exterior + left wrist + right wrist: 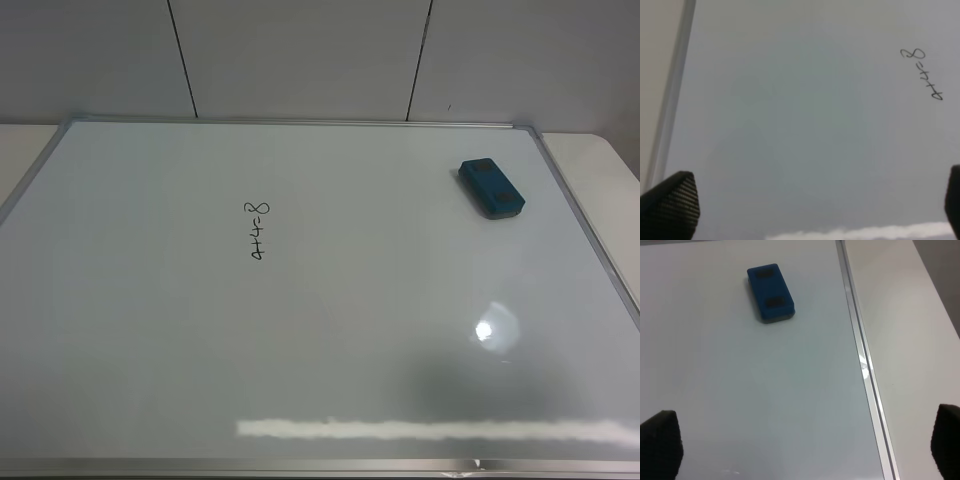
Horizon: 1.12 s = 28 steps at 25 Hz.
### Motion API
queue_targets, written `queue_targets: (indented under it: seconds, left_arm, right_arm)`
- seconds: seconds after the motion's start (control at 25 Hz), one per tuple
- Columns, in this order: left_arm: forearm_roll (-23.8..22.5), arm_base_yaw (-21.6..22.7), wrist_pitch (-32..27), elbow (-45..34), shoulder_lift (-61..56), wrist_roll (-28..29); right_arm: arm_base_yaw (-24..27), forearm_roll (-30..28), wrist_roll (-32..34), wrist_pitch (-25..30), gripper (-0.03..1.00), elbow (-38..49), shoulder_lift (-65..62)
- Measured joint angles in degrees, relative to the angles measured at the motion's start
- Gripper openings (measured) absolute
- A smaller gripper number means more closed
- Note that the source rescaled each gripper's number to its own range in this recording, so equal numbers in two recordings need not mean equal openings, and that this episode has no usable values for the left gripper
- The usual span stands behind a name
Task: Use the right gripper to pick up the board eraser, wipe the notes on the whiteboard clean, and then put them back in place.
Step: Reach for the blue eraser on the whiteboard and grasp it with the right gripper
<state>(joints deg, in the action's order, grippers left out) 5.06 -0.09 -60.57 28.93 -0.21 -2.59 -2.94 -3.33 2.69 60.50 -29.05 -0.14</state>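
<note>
Right gripper is hovering with its fingers spread wide, gripping nothing. Ahead of it, well apart, the board eraser is lying flat on the glossy whiteboard, whose silver frame is running between the fingertips, a pale table lying outside it. Far off to its left the notes are showing; grey wall panels are standing beyond the board.
</note>
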Motion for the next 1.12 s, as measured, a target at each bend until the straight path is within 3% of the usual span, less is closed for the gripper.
queue_targets:
  seconds: [0.92,1.12]
  left_arm:
    - [0.00,0.00,0.00,0.00,0.00,0.00]
    - [0.00,0.00,0.00,0.00,0.00,0.00]
  right_arm:
    - [0.00,-0.24,-0.12,0.48,1.00,0.00,0.00]
    - [0.00,0.29,0.44,0.00,1.00,-1.56,7.05]
